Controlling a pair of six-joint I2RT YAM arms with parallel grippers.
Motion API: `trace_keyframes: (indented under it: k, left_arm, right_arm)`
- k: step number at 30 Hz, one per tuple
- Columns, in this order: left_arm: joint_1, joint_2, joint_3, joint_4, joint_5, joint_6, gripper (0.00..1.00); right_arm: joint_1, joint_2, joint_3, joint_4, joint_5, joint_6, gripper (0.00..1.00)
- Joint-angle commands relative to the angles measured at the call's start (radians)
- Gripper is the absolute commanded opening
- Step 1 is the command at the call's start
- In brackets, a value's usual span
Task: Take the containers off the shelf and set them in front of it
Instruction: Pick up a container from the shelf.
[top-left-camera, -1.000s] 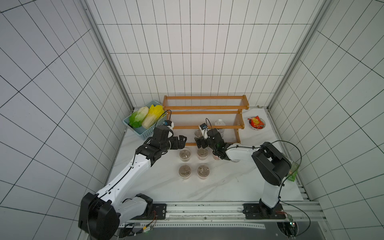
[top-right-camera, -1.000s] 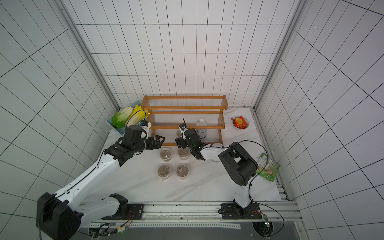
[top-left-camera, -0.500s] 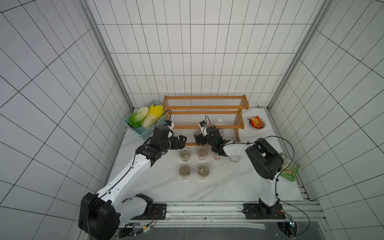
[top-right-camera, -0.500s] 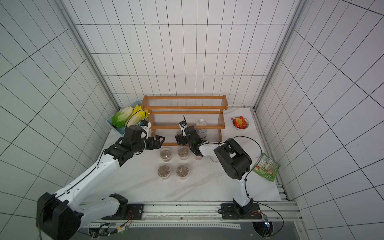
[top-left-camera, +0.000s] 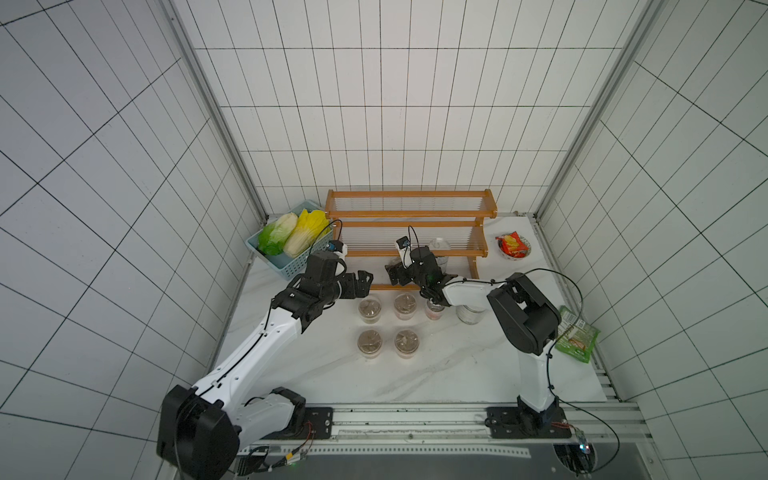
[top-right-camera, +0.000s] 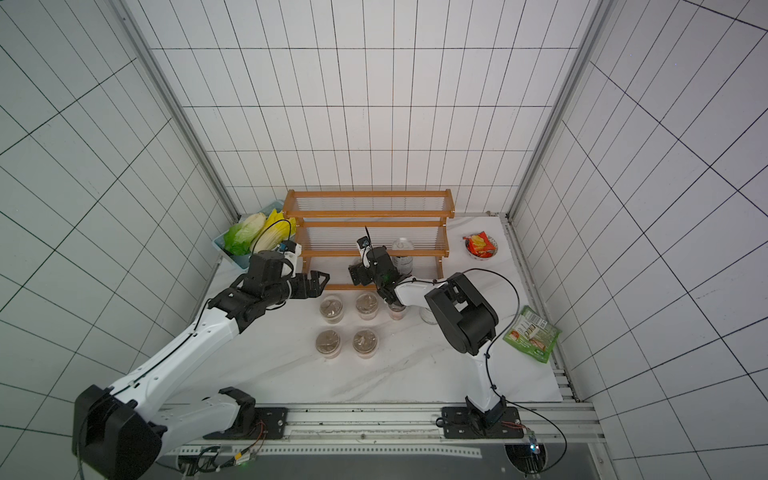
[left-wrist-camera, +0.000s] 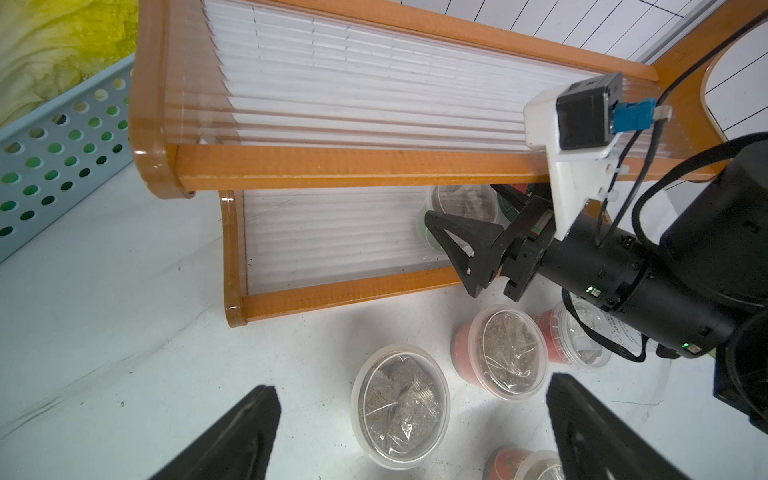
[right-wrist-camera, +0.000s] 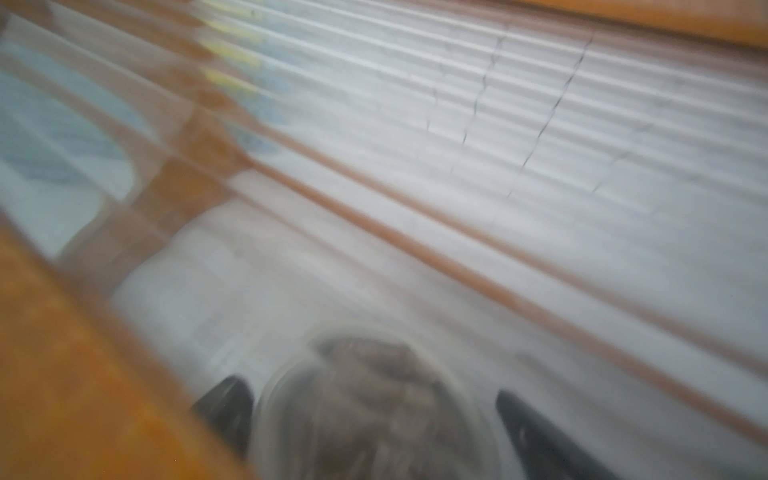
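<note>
Shelf (top-left-camera: 409, 214), top views: centre of frame at back wall; five cups (top-left-camera: 369, 343) and silver-topped jar (top-left-camera: 469, 314) stand on table (top-left-camera: 457, 374) in front; white-labelled jar (top-left-camera: 440, 249) still on shelf, tier unclear
Right gripper (top-left-camera: 392, 274), top views: at lowest tier, around green cup (top-right-camera: 356, 266); cup mostly hidden
Left gripper (left-wrist-camera: 411, 415), left wrist: lower edge, spread fully, empty, above two cups
Green cup (left-wrist-camera: 461, 203), left wrist: right of centre on lowest tier, right gripper's jaws either side
Right wrist: heavy blur; jaws wide astride cup (right-wrist-camera: 374, 399), contact indeterminable
Risk: judged, closing off-centre could tip cup or drag it against front rail (left-wrist-camera: 353, 293); arm on way out could knock cups beneath
</note>
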Motion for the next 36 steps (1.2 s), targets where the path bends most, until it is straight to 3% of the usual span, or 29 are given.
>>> trace_keyframes:
  k: [1,18,36]
  left_arm:
    - [0.005,-0.003,0.023,0.003,-0.003,0.014,0.98]
    - [0.008,-0.004,0.025,0.003,0.001,0.014,0.99]
    - [0.013,-0.012,0.025,0.005,0.002,0.015,0.99]
  right_arm:
    - [-0.010,0.001,0.019,-0.022,-0.017,0.009,0.90]
    - [0.012,-0.117,-0.039,-0.018,-0.047,-0.020,0.84]
    - [0.126,-0.210,-0.062,-0.038,-0.080,-0.024,0.83]
